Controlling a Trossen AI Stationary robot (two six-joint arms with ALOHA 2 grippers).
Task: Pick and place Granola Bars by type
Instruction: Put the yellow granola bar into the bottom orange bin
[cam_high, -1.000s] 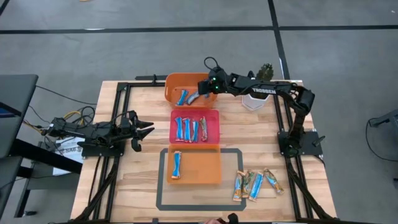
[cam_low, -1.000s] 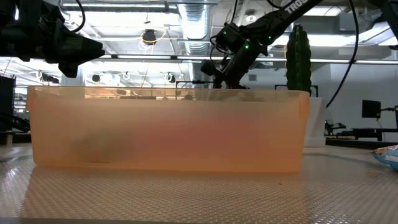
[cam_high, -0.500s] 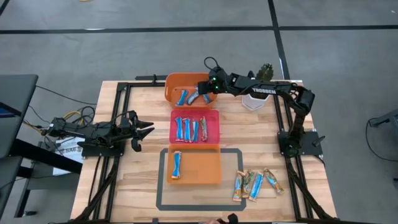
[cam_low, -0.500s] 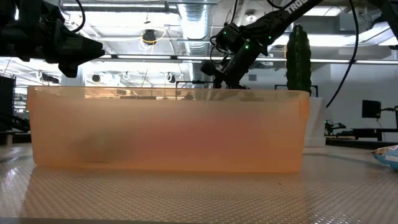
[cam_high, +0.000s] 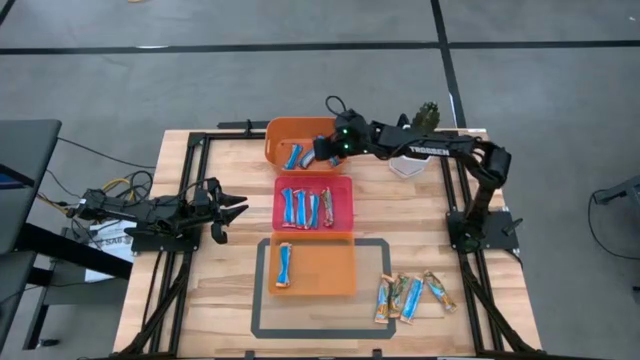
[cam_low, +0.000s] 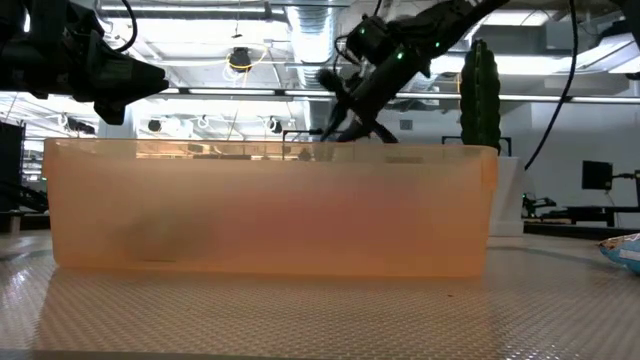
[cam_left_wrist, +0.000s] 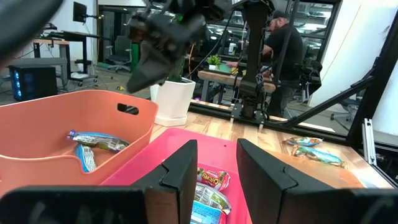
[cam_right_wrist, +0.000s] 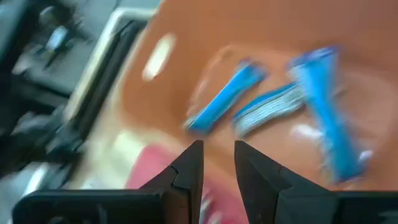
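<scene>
My right gripper (cam_high: 323, 154) hovers over the far orange bin (cam_high: 282, 133), pointing slantwise down, open by a narrow gap with nothing between its fingers (cam_right_wrist: 217, 168). Below it, three blue-and-white granola bars (cam_right_wrist: 227, 96) lie on the bin's floor. The pink-red tray (cam_high: 344, 184) holds several blue-and-white bars (cam_high: 298, 206) and a multicoloured one (cam_high: 326, 203). One blue-and-white bar (cam_high: 285, 265) lies in the near orange tray (cam_high: 335, 270). Several loose bars (cam_high: 410, 293) lie on the table at the near right. My left gripper (cam_high: 238, 208) waits at the table's left, level, open and empty.
A potted cactus in a white pot (cam_high: 412, 160) stands right of the far orange bin, under my right arm. The near orange tray's wall (cam_low: 270, 210) fills the low view. A person (cam_left_wrist: 283, 50) stands in the room beyond the table.
My right gripper has risen a little over the far orange bin, drifted slightly toward the table's left, and tipped. Its finger gap is the same as before. The bars in the bin lie still.
</scene>
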